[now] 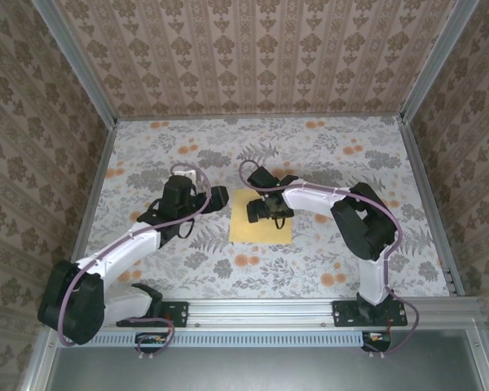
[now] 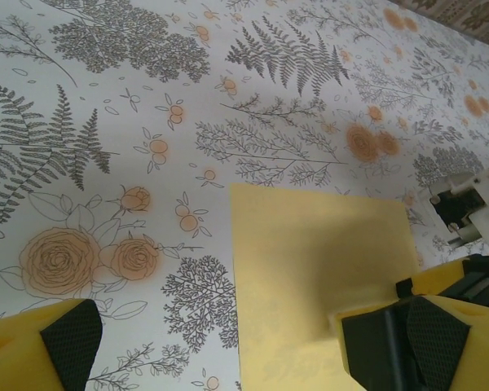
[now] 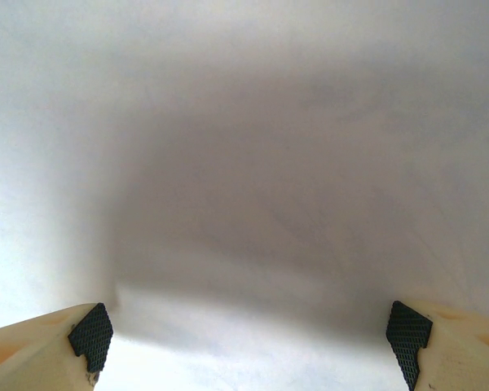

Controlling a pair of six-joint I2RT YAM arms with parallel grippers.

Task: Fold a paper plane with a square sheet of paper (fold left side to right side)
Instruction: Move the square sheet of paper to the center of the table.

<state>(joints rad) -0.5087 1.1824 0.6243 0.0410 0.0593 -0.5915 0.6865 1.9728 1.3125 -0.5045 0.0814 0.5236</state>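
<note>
Seen from above, a flat, matte yellow sheet [image 1: 261, 234] lies mid-table [image 1: 326, 155] on fern-and-rose print, the right gripper [image 1: 267, 213] low over it and the left gripper [image 1: 218, 195] just off its left edge. The left wrist camera looks between spread, empty yellow fingers [image 2: 33, 350] at the sheet's crisp corner. The right wrist camera, close on a washed-out pale surface, shows its ribbed black pads [image 3: 90, 334] wide apart, clasping nothing.
</note>
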